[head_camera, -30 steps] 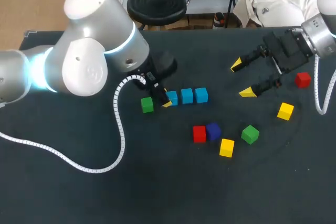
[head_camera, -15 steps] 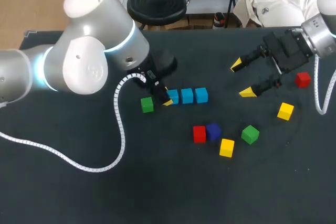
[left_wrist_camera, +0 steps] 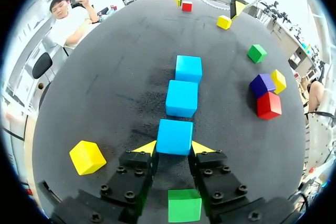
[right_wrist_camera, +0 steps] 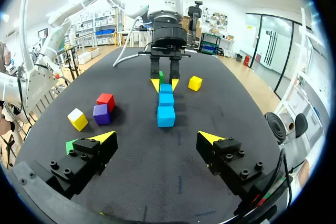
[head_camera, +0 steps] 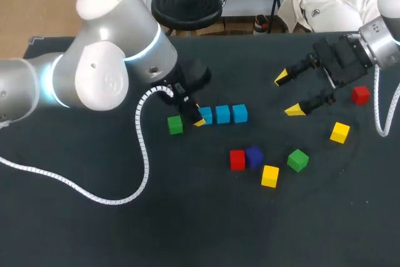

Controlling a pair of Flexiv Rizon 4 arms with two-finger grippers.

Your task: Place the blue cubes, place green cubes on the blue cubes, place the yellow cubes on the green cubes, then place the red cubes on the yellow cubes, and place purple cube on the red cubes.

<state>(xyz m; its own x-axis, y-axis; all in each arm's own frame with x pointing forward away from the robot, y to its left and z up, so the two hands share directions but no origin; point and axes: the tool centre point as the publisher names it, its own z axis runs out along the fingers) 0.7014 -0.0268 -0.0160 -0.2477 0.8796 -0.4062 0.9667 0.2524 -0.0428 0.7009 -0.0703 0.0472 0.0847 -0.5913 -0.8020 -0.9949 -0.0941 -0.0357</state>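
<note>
Between the fingers of the left gripper (left_wrist_camera: 174, 147): end blue cube (left_wrist_camera: 175, 136), both yellow tips pressed against its sides, gripped. Just ahead, second blue cube (left_wrist_camera: 182, 98) and third blue cube (left_wrist_camera: 188, 68) in line. Behind the fingers, green cube (left_wrist_camera: 185, 205). Right gripper (right_wrist_camera: 157, 137) is spread wide, holding nothing.

Three cubes are sitting in a row (head_camera: 222, 114) at the middle of the table (head_camera: 187, 217).
Left gripper (left_wrist_camera: 174, 149) is gripping end cube (left_wrist_camera: 175, 136); lone cube (head_camera: 175, 124) lying left of it, cluster (head_camera: 254, 156) nearer robot, pair (head_camera: 340, 132) by right gripper (head_camera: 287, 94).
</note>
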